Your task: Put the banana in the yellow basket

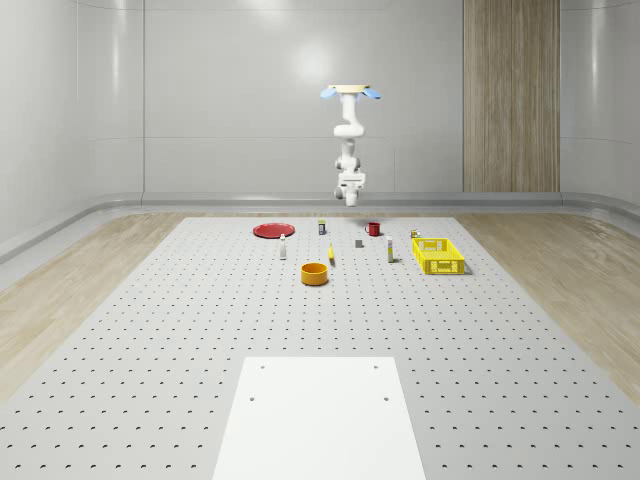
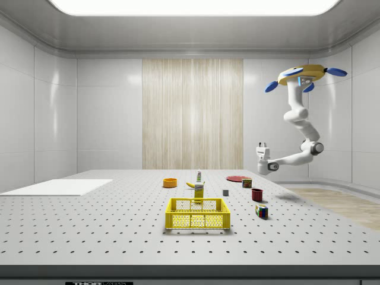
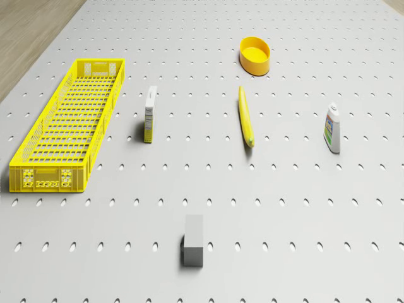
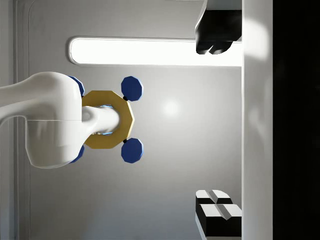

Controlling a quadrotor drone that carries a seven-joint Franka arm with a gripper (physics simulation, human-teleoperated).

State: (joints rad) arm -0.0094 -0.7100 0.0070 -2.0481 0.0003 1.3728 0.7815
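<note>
The drone [image 2: 302, 76] hovers high above the far edge of the perforated table [image 1: 150, 330], on the red mug [image 2: 257, 194] side of the layout. The arm hangs folded beneath it. The gripper [image 2: 262, 149] points upward, well above every object and holding nothing. In the wrist view its fingers [image 4: 218, 210] stand wide apart, facing the ceiling and the drone's underside.

The banana [image 3: 245, 117] lies flat on the table. Taking the banana as landmark: the orange bowl [image 3: 255, 54] sits near one tip, a small white carton [image 3: 150, 113] stands beside it, and the yellow basket [image 3: 69, 123] lies beyond that carton. A white bottle [image 3: 332, 128] stands on the opposite side.

Step in hand, by judgement: approach, before any grasp. The next move calls for turning the gripper downward, positioning it over the banana, aligning the fingers across its narrow width, then descending.
</note>
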